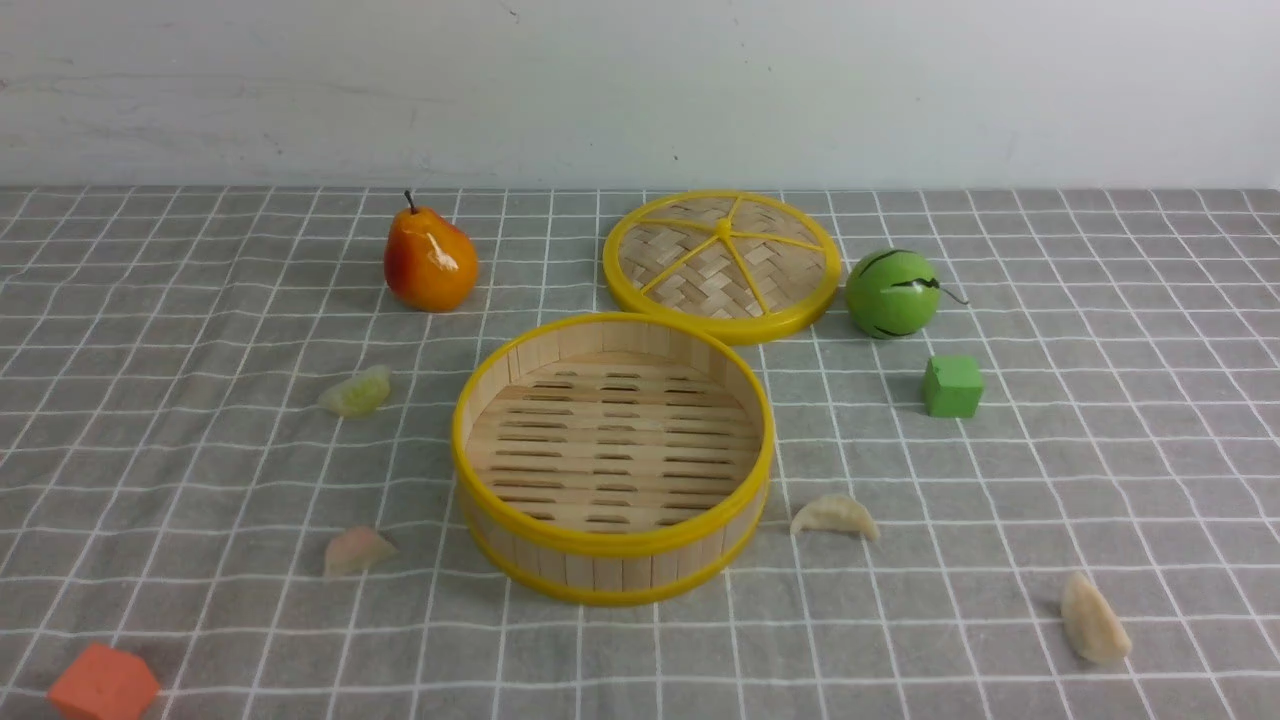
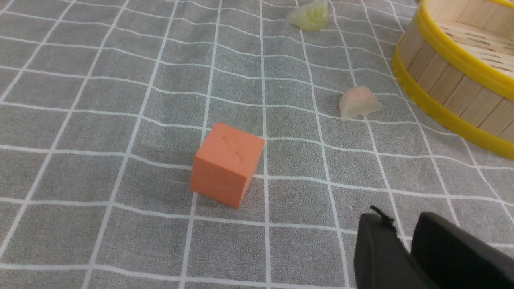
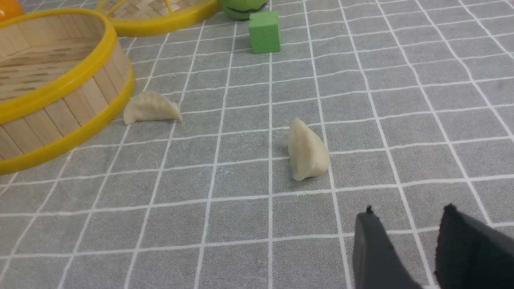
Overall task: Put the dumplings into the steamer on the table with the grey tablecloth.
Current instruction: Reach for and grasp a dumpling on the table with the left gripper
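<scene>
Orange cube [image 1: 103, 684] sits nearest, at the front-left corner of the grey tablecloth [image 1: 1100, 450], turned edge-on to the front camera. L gripper [image 2: 403, 224] shows only in the left wrist view. It hangs over the cloth nr that cube, black jaws barely parted, nothing btwn them. R gripper [image 3: 407, 212] shows only in the right wrist view. It hangs over bare cloth w/ jaws clearly apart, also empty. Neither touches a dumpling.

Next back on the right is the first cream dumpling [image 1: 1094, 618], lying lengthwise front-to-back, well apart from the steamer and a little ahead of the R gripper in its wrist view. On the left, the pink dumpling [image 1: 355, 551] lies nr the steamer's front-left, not touching it. Second cream dumpling [image 1: 834, 516] lies just beside the steamer's right wall, w/ a small gap.

Steamer [image 1: 612, 590] stands upright mid-table, lid off, slotted floor showing. All 4 dumplings lie outside it on the cloth. Green dumpling [image 1: 356, 391] lies to its left, further back than the pink one. Green cube [image 1: 952, 386] sits to its right-rear, well apart.

Further back, the woven lid [image 1: 730, 330] w/ yellow spokes lies flat, its front rim right at the steamer's back rim; can't tell if they touch. Pear [image 1: 430, 262] stands upright at left-rear. Green striped ball [image 1: 892, 293] sits just beside the lid's right rim. Pale wall [image 1: 640, 90] closes the scene.
</scene>
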Motion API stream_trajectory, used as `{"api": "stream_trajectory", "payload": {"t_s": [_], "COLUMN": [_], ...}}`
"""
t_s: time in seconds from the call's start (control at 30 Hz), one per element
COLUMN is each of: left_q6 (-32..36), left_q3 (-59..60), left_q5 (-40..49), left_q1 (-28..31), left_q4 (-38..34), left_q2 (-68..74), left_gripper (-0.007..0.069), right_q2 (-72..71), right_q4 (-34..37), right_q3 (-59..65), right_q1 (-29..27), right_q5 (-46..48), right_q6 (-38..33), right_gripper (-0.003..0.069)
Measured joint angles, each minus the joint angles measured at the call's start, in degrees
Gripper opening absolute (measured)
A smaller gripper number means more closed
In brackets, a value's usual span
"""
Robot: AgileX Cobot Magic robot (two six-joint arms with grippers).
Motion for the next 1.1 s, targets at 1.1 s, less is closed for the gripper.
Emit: {"api": "stream_trajectory", "payload": {"t_s": [1.1], "left_q6": [0.0], "left_q3": [0.0], "left_q5": [-0.3], "left_q1": [0.0], "left_q4": [2.68], "left_q2": [0.0], "left_gripper": [0.0148], "right_q2": [0.0], "right_q4": [-0.72], "right_q3": [0.0], "right_q1": [0.0], "right_q5": [-0.1], "right_q6": [0.0], "right_gripper": [0.0239]}}
